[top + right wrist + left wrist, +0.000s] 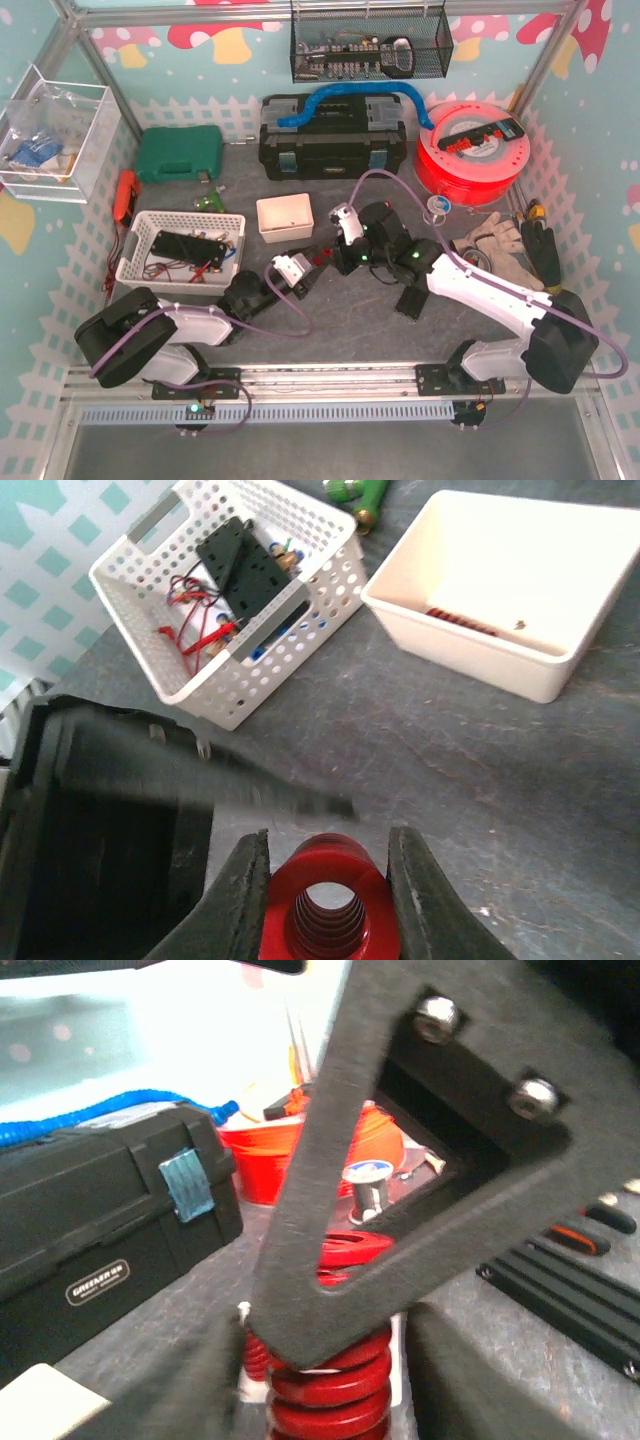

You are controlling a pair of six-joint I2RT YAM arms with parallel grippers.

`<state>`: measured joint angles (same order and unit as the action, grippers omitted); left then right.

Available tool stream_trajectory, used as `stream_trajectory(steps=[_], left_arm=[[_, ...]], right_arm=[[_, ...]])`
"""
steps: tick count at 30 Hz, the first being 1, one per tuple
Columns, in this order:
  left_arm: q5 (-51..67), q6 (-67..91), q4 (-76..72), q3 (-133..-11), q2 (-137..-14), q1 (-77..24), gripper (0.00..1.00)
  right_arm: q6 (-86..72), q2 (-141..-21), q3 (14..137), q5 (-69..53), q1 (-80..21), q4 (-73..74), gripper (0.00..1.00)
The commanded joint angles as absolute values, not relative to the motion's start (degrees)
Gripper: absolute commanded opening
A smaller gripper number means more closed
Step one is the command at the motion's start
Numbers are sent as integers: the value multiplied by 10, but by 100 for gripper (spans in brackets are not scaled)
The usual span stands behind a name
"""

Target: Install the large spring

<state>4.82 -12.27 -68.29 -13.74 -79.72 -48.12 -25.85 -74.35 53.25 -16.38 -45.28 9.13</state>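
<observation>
My right gripper [328, 842] was closed on the large spring [325, 905]. Its 2 fingers [245, 900] pressed the red coils from either side. That wrist camera looked straight down the bore, so the spring's long axis ran along my line of reach, not across it. Just left of it in that view, touching or nearly so, sat a black finger of my left gripper.

My left gripper [320, 1330] met the same spot from the opposite side. Its 2 fingers flanked the pointed tip of my right gripper's finger and the coils below it, but they were blurred. They stood apart and pinched nothing. From that wrist the coils rose in a stack behind that tip, and a red end ring showed through the right finger's cut-out.

So the spring sat between both grippers at the middle of the table [340, 312], and my right arm had it. I judged the next move turned on my left gripper getting clear of it.

Farther out lay the white basket [230, 590], the white tray [500, 630] and the black toolbox [100, 1220].
</observation>
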Motion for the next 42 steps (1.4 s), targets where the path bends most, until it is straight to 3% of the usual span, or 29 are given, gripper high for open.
stream_trajectory(steps=[1, 4, 5, 6, 12, 21, 42], left_arm=[[9, -129, -663, -167, -797, -485, 60], [-2, -132, -655, -170, -797, -485, 73], [-4, -132, -652, -170, -797, -485, 92], [-7, -131, -651, -170, -796, -485, 98], [-10, -135, -636, -173, -793, -485, 99], [-2, -135, -612, -181, -784, -486, 99], [7, -145, -588, -189, -781, -490, 99]], right_arm=[[-261, -703, 515, -74, -454, 75, 0], [-263, -670, 498, 23, -449, 69, 0], [-259, -660, 493, 56, -447, 69, 0], [-256, -651, 487, 92, -444, 70, 0], [-249, -623, 470, 231, -380, 109, 0], [-245, -647, 450, 148, -237, 112, 0], [-257, -773, 475, 51, -173, 57, 0]])
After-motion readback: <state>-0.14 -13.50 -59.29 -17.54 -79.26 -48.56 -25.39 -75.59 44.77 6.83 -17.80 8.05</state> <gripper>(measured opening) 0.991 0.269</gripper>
